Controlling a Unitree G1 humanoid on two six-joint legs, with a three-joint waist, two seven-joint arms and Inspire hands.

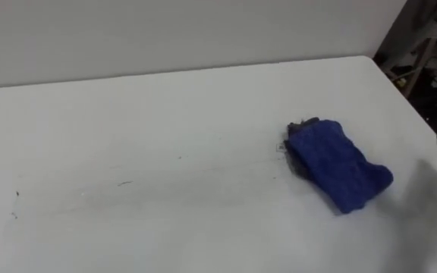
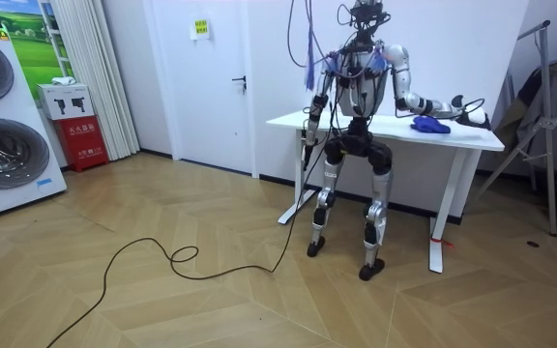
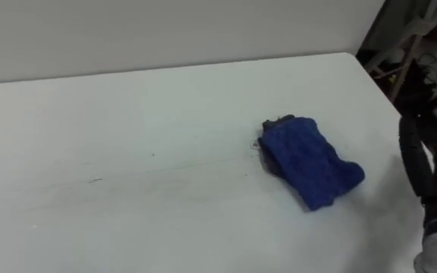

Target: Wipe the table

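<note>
A folded blue cloth (image 1: 338, 164) lies on the right part of the white table (image 1: 165, 121), with a dark smudge (image 1: 289, 144) at its left end. My right hand (image 3: 414, 163) is held low over the table's right end, a little right of the cloth and off it, dark fingers held straight with nothing in them. In the room view I stand at the table's near side with the right arm stretched over the cloth (image 2: 430, 124) and the right hand (image 2: 468, 109) beyond it. My left hand (image 2: 308, 128) hangs at my side by the table's corner.
Faint dark marks (image 1: 124, 183) and small specks (image 1: 14, 194) show on the table's left half. A pale wall runs behind the table. Dark stands and cables (image 1: 423, 53) crowd the floor off the far right corner.
</note>
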